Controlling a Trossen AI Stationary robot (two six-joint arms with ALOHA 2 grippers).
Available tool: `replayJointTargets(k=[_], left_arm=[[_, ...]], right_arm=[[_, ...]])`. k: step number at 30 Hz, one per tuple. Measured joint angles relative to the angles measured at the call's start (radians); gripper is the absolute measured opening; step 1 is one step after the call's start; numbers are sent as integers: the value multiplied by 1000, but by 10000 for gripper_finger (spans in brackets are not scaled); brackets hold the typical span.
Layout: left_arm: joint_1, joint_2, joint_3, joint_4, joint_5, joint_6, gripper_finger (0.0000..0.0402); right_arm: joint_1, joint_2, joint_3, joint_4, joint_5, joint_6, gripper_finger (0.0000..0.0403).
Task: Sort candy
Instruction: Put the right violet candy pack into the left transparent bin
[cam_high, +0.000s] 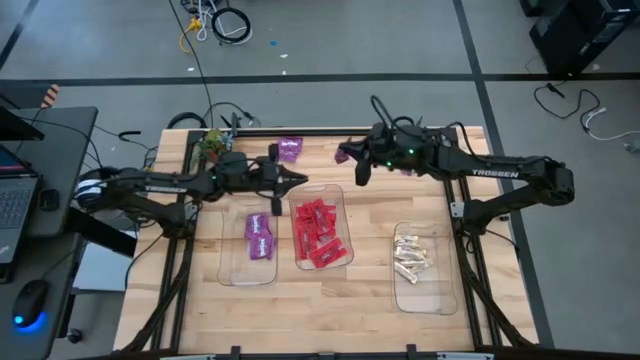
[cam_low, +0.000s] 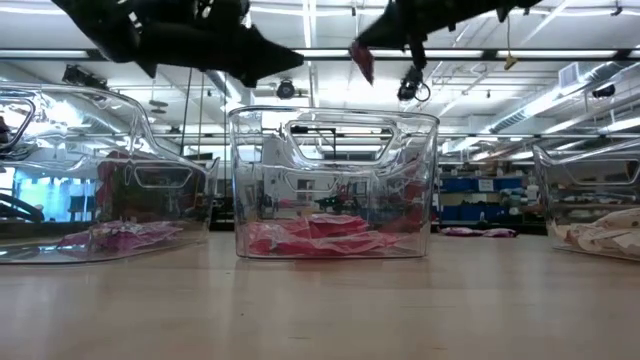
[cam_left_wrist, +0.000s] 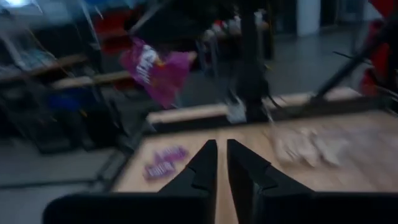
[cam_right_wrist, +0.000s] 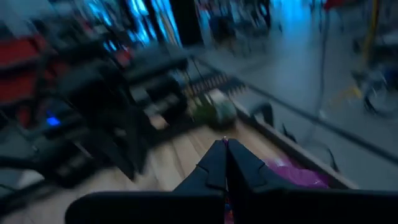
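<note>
3 clear bins (cam_high: 420, 295) on tabletop (cam_high: 340, 310): purple candy (cam_high: 260, 236) in bin at 9 o'clock, red candy (cam_high: 320, 235) in ctr bin, cream candy (cam_high: 411, 256) in bin at 3. Loose purple packets (cam_high: 290, 149) at 12, count unclear. Left claw (cam_high: 300, 180) above ctr bin's far edge, fingers slightly apart, empty. Right claw (cam_high: 347, 153) closed on 1 purple packet (cam_left_wrist: 155, 68), held in air.

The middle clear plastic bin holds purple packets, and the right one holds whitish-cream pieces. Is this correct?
Not quite: the middle clear plastic bin holds shiny red packets, as the high view shows. The right one holds whitish-cream pieces.
</note>
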Motion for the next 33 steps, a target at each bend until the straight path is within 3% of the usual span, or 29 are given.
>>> replayJointTargets(k=[9, 18, 29, 33], left_arm=[[-35, 152, 85, 287, -142, 49, 123], [-63, 288, 222, 314, -307, 48, 191], [-63, 342, 314, 345, -340, 19, 198], [-63, 343, 320, 342, -340, 29, 178]], right_arm=[[53, 1, 0, 131, 98, -60, 0], [54, 1, 0, 189, 103, -83, 0], [54, 1, 0, 220, 104, -111, 0], [54, 1, 0, 221, 104, -112, 0]])
